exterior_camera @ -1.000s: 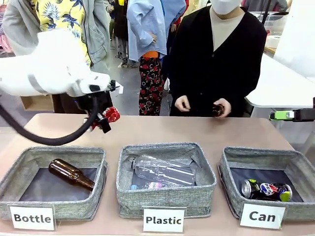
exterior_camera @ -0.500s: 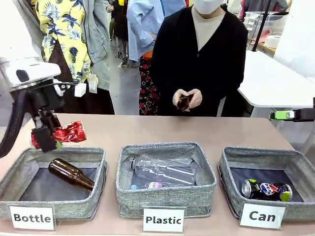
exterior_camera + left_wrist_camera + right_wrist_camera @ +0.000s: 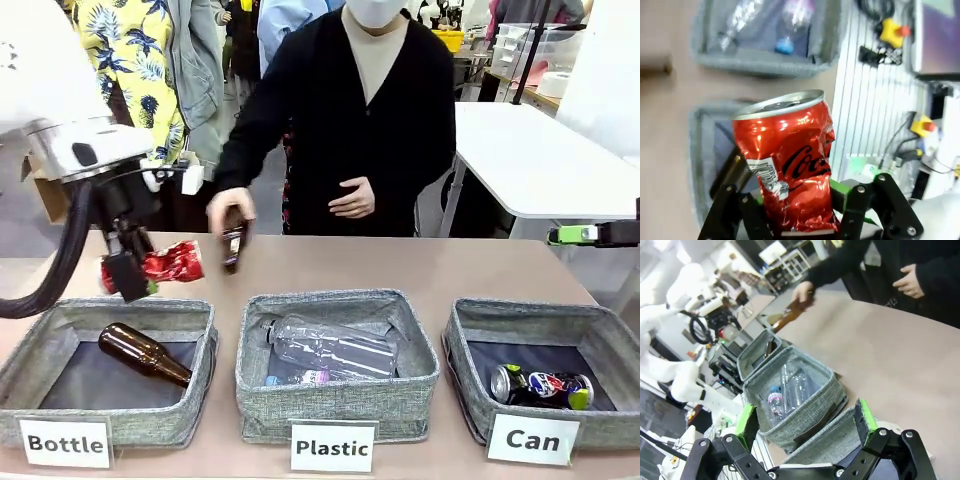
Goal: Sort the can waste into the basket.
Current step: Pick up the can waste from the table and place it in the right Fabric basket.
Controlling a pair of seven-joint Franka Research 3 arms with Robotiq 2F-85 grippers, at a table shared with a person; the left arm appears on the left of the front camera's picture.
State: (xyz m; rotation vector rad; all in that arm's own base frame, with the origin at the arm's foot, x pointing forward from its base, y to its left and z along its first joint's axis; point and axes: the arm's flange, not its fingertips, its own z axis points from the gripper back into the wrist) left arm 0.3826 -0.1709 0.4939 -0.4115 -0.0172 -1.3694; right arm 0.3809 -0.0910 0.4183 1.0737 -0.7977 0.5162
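Observation:
My left gripper [image 3: 128,277] is shut on the crushed red can [image 3: 168,265], holding it above the far rim of the "Bottle" basket [image 3: 150,425]. In the left wrist view the red can [image 3: 787,160] with black lettering stands between my left gripper's [image 3: 800,222] fingers. The crushed black can [image 3: 541,386] lies inside the grey "Can" basket [image 3: 462,395] at the front right. My right gripper [image 3: 574,236] hovers at the right edge above that basket. In its own view my right gripper [image 3: 806,424] is open, with nothing between its green pads [image 3: 748,422].
The person's hand [image 3: 226,207] holds a brown bottle [image 3: 233,243] just above the table beside the red can. Another brown bottle [image 3: 144,352] lies in the "Bottle" basket. Clear plastic bottles [image 3: 330,347] fill the middle "Plastic" basket [image 3: 340,405].
My left gripper swung left with the red can, then edged back right and slightly up. The person stepped left and reached a brown bottle down toward the table.

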